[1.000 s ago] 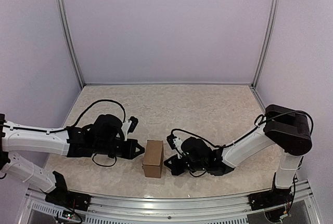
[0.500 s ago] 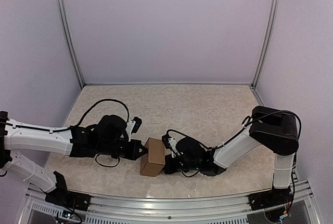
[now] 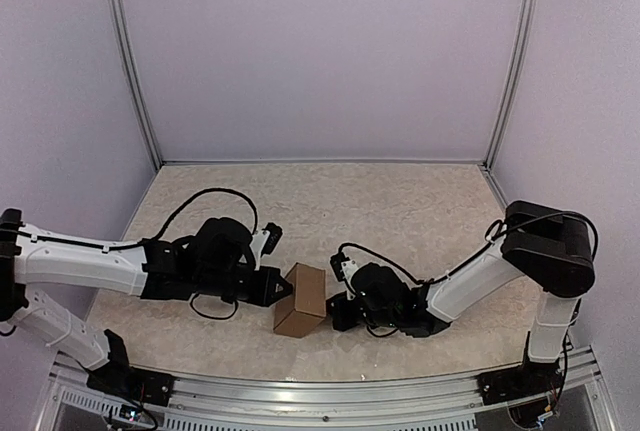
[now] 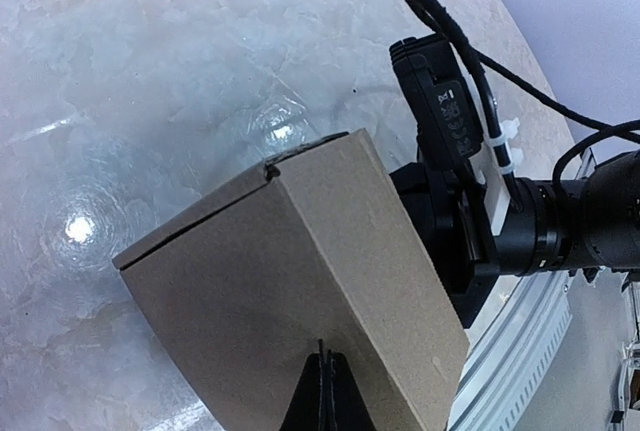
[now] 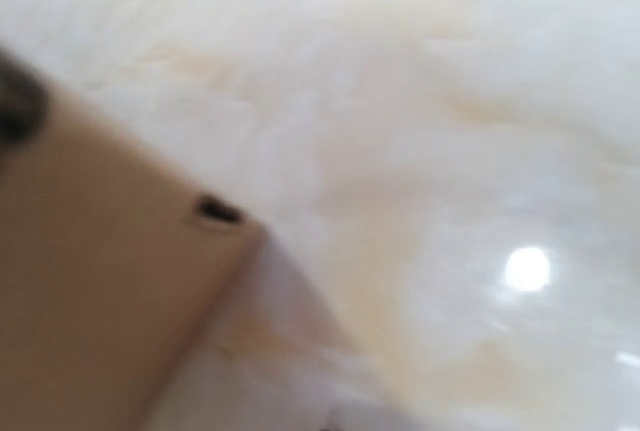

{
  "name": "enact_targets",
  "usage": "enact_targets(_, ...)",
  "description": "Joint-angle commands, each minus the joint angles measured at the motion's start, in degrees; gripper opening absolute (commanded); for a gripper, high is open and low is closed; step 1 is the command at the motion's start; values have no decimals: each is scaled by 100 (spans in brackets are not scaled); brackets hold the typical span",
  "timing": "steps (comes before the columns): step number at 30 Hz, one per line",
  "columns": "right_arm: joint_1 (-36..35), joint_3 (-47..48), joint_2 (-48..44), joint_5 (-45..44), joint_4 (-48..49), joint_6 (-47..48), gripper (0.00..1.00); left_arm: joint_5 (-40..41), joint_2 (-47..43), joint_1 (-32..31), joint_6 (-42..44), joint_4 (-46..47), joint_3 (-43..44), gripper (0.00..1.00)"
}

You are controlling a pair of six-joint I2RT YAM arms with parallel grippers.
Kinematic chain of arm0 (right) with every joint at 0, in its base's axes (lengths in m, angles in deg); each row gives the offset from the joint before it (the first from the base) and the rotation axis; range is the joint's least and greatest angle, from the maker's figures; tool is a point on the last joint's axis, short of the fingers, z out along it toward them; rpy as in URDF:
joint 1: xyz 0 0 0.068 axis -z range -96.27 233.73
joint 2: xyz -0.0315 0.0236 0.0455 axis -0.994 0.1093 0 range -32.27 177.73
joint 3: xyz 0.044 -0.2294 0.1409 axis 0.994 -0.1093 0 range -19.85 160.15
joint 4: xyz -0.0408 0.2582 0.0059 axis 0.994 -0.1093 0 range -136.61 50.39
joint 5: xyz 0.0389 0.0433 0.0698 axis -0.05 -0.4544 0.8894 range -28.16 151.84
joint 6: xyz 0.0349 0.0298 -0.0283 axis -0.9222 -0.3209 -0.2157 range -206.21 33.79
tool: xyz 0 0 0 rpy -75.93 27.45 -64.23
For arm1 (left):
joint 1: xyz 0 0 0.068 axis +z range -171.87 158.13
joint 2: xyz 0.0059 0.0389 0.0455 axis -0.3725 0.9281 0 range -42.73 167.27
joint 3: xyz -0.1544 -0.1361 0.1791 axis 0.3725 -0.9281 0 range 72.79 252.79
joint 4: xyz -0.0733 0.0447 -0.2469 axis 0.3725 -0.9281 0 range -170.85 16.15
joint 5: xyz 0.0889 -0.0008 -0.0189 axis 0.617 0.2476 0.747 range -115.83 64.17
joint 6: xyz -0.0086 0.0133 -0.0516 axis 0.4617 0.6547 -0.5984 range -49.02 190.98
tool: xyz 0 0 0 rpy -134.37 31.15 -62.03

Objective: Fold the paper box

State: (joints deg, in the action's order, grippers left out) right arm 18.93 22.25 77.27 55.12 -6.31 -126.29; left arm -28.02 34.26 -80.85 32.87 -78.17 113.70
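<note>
Your left gripper (image 3: 284, 291) now reaches further right than a second ago. Then it sat clear of the paper box (image 3: 302, 299); now its closed tips press against the box's left face. The box no longer sits square: it is skewed clockwise and lies slightly further right. Your right gripper (image 3: 338, 311) is also further right, just beside the box's other side.

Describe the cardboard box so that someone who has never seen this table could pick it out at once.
Start at the beige marbled tabletop and look towards its near edge. There, between the black left hand and the black right hand, sits a small plain brown cardboard box, closed and turned askew. It is the only brown, square-cornered thing on the table.
</note>
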Motion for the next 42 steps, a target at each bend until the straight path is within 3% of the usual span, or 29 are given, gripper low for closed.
enact_targets(1,67,-301,-184,-579,-966,358,0,-196,180,-6,165,80,316,0)
enact_targets(9,70,-514,-795,-1232,-1676,711,0,-269,475,22,275,-2,624,0)
enact_targets(18,67,-1019,-2174,-1718,-2462,917,0,34,347,246,469,-391,712,0)
enact_targets(24,72,-1217,-2710,-1079,-2438,942,0,164,283,316,404,-713,694,0)
enact_targets(34,34,-1078,-2681,302,-2746,971,0,116,515,311,45,-796,387,0)
enact_targets(42,-167,-949,-2706,422,-3436,844,0,22,705,321,7,-707,267,0)
